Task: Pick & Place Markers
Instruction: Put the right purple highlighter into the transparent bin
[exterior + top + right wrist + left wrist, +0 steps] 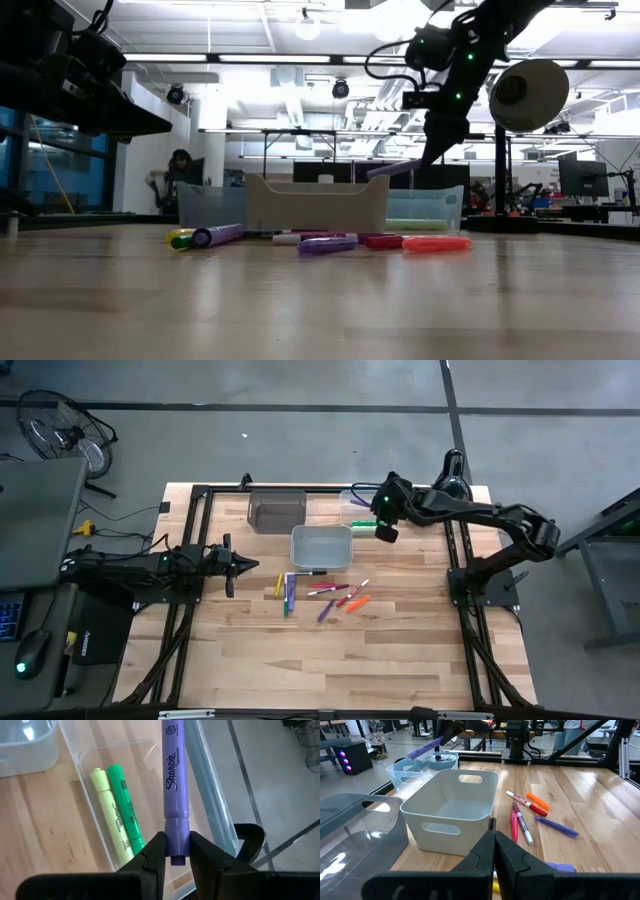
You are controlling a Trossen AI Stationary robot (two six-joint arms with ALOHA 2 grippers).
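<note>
Left gripper (246, 566) clenched empty, parked at the table's left edge, pointing toward the bins. Loose markers (325, 597) scattered mid-table, just in front of the white bin (321, 546). Right gripper (172, 851) grasps a purple marker (173, 780) by its end, hovering over the clear bin (145, 750), where a yellow and a green marker (125, 805) already lie. Step, by my reading: placing. Next calls for lowering over the bin and letting go.

Three bins (321, 546): one smoky, one white, one clear. Two markers (120, 815) lie in the clear bin, one purple marker (174, 780) is gripped, roughly ten sit loose.
</note>
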